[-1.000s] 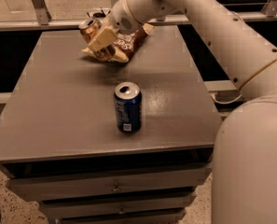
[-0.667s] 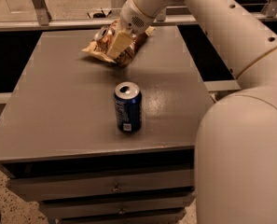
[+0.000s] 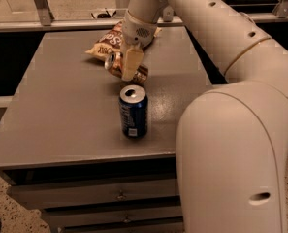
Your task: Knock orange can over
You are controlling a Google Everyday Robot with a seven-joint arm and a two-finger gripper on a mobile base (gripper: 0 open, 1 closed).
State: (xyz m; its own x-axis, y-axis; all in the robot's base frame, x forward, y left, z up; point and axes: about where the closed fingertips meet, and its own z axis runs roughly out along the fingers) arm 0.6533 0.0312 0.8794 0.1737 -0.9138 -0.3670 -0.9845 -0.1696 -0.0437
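The orange can [image 3: 139, 74] lies on its side on the grey table [image 3: 61, 110], its silver top [image 3: 110, 59] pointing left, just in front of the chip bag. My gripper [image 3: 129, 71] comes down from the white arm at the top and sits right over the middle of the lying can, covering part of it. A dark blue can [image 3: 133, 111] stands upright a little nearer the camera, apart from the orange can.
A brown chip bag [image 3: 106, 44] lies at the table's back, behind the orange can. My large white arm [image 3: 231, 130] fills the right side of the view. Drawers [image 3: 119, 195] sit below the table's front edge. A metal rail [image 3: 61, 25] runs behind the table.
My gripper has moved from the chip bag towards the camera. The orange can, over the chip bag before, now shows lying on its side under the gripper. The blue can has not moved.
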